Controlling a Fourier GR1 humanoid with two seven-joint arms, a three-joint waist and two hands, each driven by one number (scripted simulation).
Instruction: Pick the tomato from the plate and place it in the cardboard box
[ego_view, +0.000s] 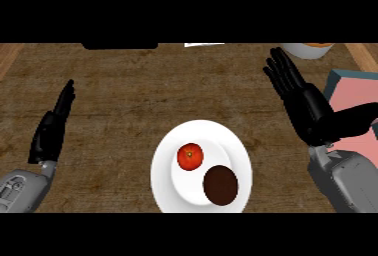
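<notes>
Two things lie on the white plate (166, 175): the red tomato (190, 156) toward its upper left part and a dark brown round thing (220, 185) just beside it, lower right. No writing or label can be read on anything in view. The plate sits low in the middle of the wooden counter (148, 90), its lower rim meeting the view's bottom edge. The left hand (52, 132) stands edge-on at the left, fingers straight and pressed together, holding nothing, well apart from the plate. The right hand (299, 97) stands at the right with fingers straight and slightly spread and the thumb stretched out to the right over a pink box (354, 90) with a pale blue rim, cut by the right edge. Bare wood lies between each hand and the plate, and across the whole upper middle. At the top edge show a dark flat shape (119, 46), a white scrap (203, 44) and a pale bowl (308, 50).
</notes>
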